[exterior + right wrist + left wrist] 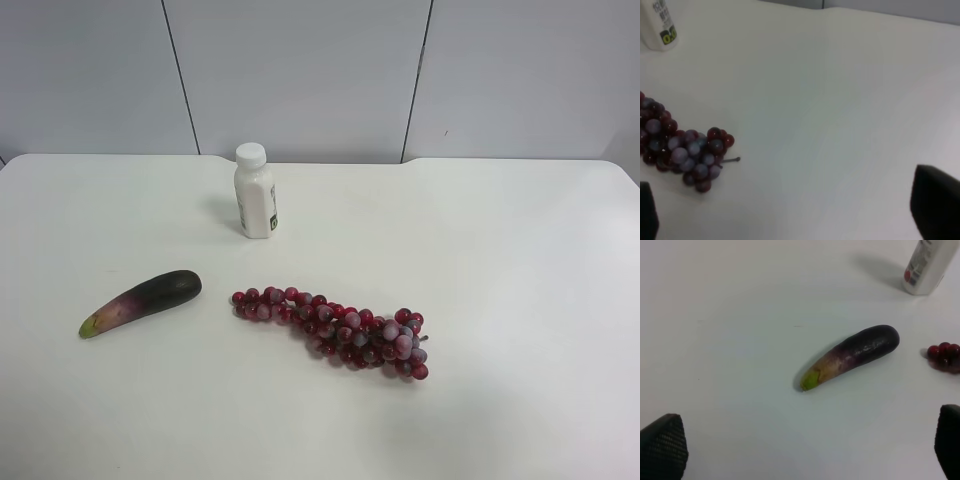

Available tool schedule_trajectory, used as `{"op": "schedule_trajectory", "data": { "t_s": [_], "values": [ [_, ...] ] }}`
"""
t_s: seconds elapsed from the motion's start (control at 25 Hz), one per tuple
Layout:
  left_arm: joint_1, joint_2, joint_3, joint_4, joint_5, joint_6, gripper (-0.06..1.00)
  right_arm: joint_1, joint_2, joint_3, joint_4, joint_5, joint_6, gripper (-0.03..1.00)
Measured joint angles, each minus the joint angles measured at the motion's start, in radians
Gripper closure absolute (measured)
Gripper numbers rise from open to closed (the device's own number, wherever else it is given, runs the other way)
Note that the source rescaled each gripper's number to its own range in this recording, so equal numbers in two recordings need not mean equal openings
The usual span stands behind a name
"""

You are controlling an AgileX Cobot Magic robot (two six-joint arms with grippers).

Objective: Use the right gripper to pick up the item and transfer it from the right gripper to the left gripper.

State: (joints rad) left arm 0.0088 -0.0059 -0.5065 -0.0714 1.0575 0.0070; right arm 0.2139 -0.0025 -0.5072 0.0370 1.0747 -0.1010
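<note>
The exterior high view takes in the whole white worktop (520, 300) with three things on it and no arm anywhere in frame; the eggplant (141, 303) lies at the left of that picture, dark end toward the centre and yellow-green tip toward the lower left; the bunch of red grapes (335, 330) lies across the middle; the white bottle (254, 191) stands upright above and between them.

The right wrist view shows no eggplant at all; it has only the grapes (680, 145) at its left edge, a thin stem poking out of the cluster, and the lower part of the bottle (659, 25) in its upper-left corner; the right end effector (795, 215) shows as two dark fingertips at the lower corners, spread wide with bare worktop between them, grasping nothing.

The left wrist view alone shows the eggplant (850, 356) close up, lying flat near the centre of the frame, with a few grapes (943, 355) at the right edge and the bottle (929, 267) in the upper-right corner; the left end effector (805, 450) is likewise released, its two fingertips far apart at the lower corners; the eggplant lies above the gap between them, clear of both fingertips.
</note>
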Motion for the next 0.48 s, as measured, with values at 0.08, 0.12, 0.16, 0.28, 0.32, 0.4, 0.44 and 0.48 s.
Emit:
{"op": "schedule_trajectory", "data": {
  "t_s": [0.08, 0.12, 0.16, 0.28, 0.32, 0.4, 0.44, 0.48],
  "values": [
    [0.000, 0.000, 0.000, 0.000, 0.000, 0.000, -0.06, -0.044, 0.000, 0.000, 0.000, 0.000, 0.000, -0.03],
    [0.000, 0.000, 0.000, 0.000, 0.000, 0.000, -0.06, -0.068, 0.000, 0.000, 0.000, 0.000, 0.000, -0.03],
    [0.000, 0.000, 0.000, 0.000, 0.000, 0.000, -0.06, -0.087, 0.000, 0.000, 0.000, 0.000, 0.000, -0.03],
    [0.000, 0.000, 0.000, 0.000, 0.000, 0.000, -0.06, -0.144, 0.000, 0.000, 0.000, 0.000, 0.000, -0.03],
    [0.000, 0.000, 0.000, 0.000, 0.000, 0.000, -0.06, -0.154, 0.000, 0.000, 0.000, 0.000, 0.000, -0.03],
    [0.000, 0.000, 0.000, 0.000, 0.000, 0.000, -0.06, -0.169, 0.000, 0.000, 0.000, 0.000, 0.000, -0.03],
    [0.000, 0.000, 0.000, 0.000, 0.000, 0.000, -0.06, -0.171, 0.000, 0.000, 0.000, 0.000, 0.000, -0.03],
    [0.000, 0.000, 0.000, 0.000, 0.000, 0.000, -0.06, -0.173, 0.000, 0.000, 0.000, 0.000, 0.000, -0.03]
  ]
}}
